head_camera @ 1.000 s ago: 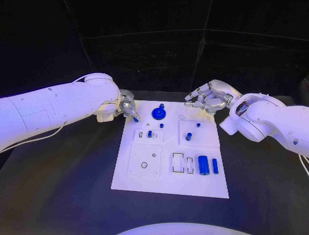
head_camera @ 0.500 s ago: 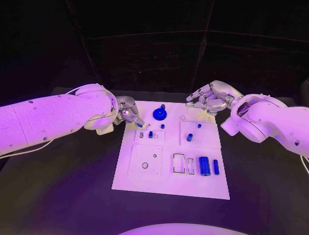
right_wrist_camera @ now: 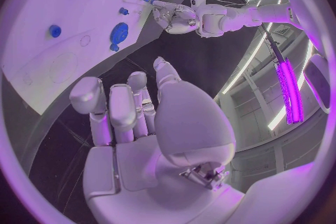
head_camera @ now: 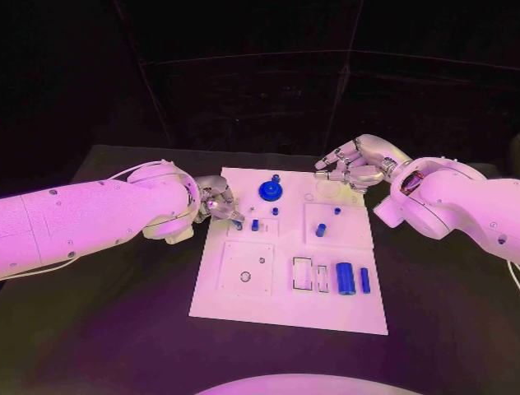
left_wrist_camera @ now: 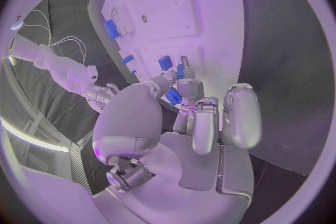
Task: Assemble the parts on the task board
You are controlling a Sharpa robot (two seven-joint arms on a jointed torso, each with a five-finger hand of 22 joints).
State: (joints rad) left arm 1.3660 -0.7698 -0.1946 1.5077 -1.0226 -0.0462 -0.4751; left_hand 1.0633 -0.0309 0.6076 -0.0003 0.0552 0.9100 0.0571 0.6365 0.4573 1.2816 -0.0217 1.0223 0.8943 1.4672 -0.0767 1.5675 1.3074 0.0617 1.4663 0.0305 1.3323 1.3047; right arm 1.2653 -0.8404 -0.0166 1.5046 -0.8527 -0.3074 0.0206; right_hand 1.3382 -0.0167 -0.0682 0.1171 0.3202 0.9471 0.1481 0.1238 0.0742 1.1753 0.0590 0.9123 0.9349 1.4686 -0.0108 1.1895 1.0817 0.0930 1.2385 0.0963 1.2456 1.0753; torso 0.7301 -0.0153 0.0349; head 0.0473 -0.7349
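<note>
The left robot hand pinches a small blue part over the white board, centre frame. The right robot hand, fingers apart, hovers empty at the board's upper right corner.

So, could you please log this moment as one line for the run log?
left hand: holds small blue part over task board | right hand: empty, fingers apart, at board's far corner | large blue cylinder: lying on board

Black table under board; dark netted backdrop behind.
</note>
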